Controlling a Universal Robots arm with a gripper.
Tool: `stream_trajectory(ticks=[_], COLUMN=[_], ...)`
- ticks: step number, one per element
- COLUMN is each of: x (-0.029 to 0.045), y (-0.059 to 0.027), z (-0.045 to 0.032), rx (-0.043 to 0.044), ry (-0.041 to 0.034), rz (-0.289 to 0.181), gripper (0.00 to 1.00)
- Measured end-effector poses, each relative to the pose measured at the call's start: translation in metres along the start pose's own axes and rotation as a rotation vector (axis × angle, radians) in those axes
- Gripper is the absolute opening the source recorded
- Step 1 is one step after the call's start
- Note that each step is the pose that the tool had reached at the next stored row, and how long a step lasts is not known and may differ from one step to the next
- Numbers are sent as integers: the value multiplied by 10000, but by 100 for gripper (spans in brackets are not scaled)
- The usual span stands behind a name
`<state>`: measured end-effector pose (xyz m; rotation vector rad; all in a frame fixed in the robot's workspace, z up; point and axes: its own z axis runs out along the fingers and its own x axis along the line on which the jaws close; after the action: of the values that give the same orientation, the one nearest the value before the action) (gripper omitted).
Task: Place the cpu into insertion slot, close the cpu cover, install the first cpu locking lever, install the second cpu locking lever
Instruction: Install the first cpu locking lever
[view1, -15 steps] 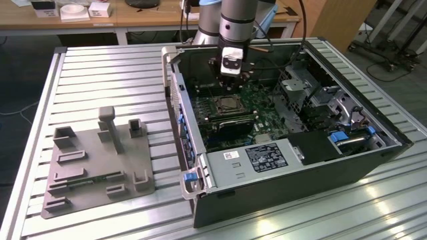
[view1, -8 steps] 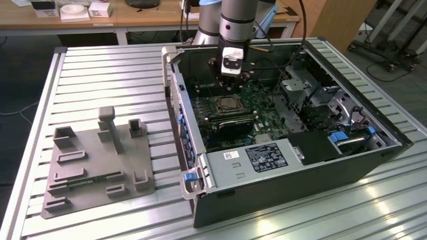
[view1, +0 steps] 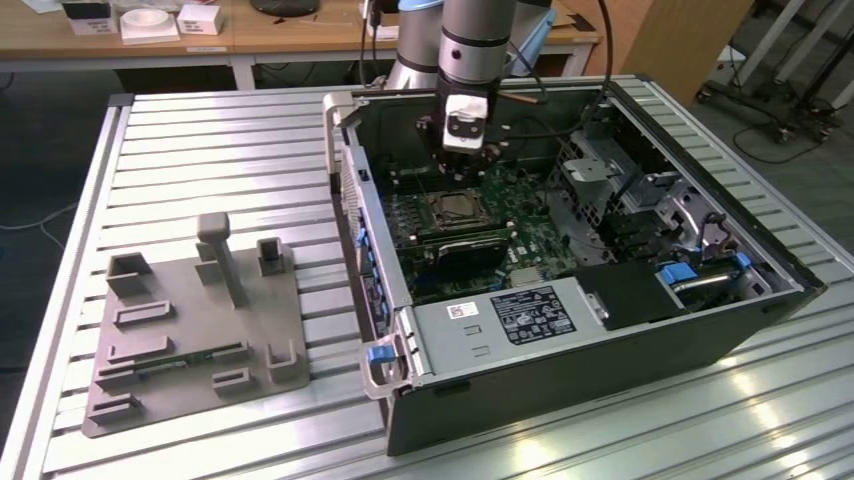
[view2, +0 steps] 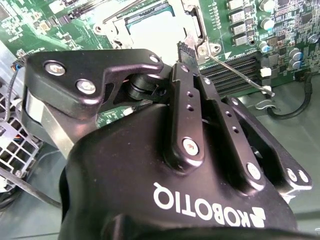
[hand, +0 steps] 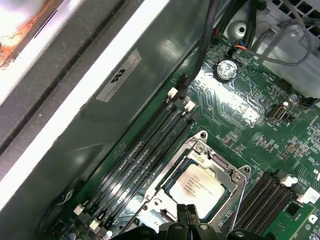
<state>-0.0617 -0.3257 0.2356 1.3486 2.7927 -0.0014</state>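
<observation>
Now — gripper (hand: 187, 210) closed, empty | hovering over cpu (hand: 196, 186) | cpu cover (hand: 226, 169) lying flat around cpu

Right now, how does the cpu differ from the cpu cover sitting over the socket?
The cpu is a solid square plate with print on its pale top; the cpu cover is an open frame with a square cut-out. The cpu is smaller and sits inside that cut-out; the cpu cover rings it. Both are silvery metal, lying flat on the green motherboard.
</observation>
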Motion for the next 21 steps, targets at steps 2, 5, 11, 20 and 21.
stream_trajectory(ticks=[2,5,11,20,21], x=[0,0,10,68,73], y=[0,0,-14,-86,-92], z=[0,0,-1,-4,-4], rx=[-9,-26,-41,-41,-42], ry=[4,12,18,16,17], rz=[-240,-694,-1082,-1084,-1095], gripper=[10,10,10,10,10])
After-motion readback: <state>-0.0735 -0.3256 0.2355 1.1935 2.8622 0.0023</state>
